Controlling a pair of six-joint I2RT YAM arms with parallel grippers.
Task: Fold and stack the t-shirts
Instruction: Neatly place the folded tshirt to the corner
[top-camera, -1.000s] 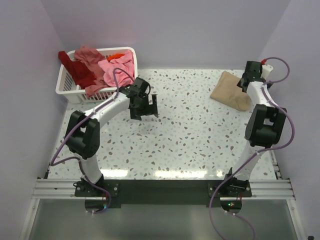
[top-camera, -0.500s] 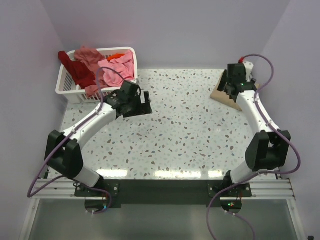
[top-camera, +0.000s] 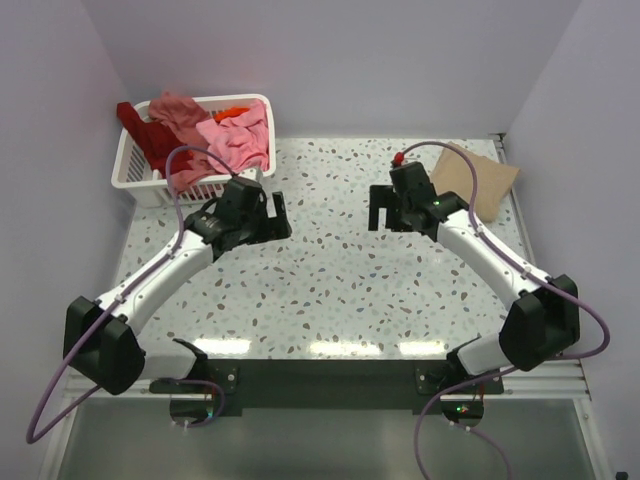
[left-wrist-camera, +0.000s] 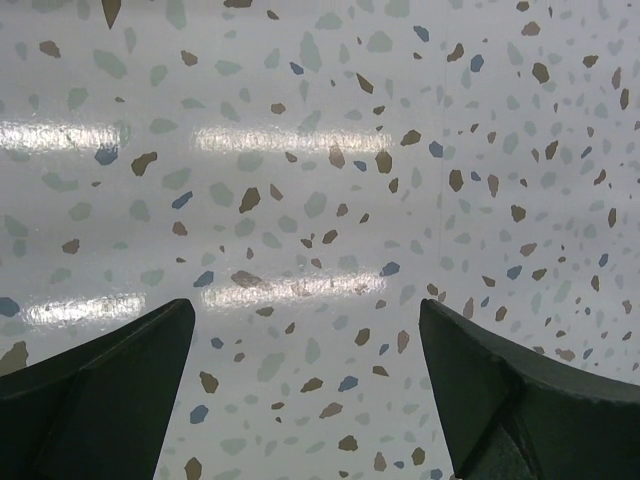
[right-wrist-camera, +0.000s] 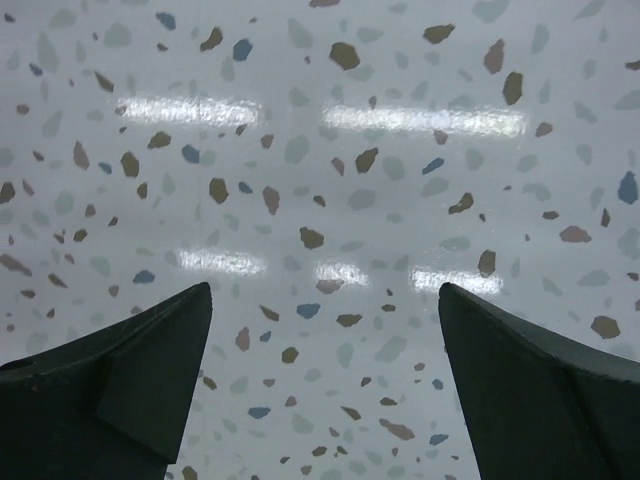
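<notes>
Nearest the bases, the table (top-camera: 330, 280) lies bare under both arms. Mid-table, the left gripper (top-camera: 280, 212) and right gripper (top-camera: 378, 208) face each other well apart, jaws spread and holding nothing; each wrist view shows only speckled top between its fingers (left-wrist-camera: 110, 380). Farther back on the right the tan shirt (top-camera: 482, 178) lies folded near the table's corner, apart from the right gripper. At the far left the basket (top-camera: 135, 178) holds the rest in a heap: the pink shirt (top-camera: 238, 140) on top nearest the left gripper, the salmon shirt (top-camera: 178, 108) and dark red shirt (top-camera: 150, 140) behind, the latter draped over the rim. The step is probably fetching the next shirt. The left arm should take the pink one, pinching one edge only, lift it clear of the rim so nothing drags along, and lay it mid-table, where the right gripper can help spread it.
</notes>
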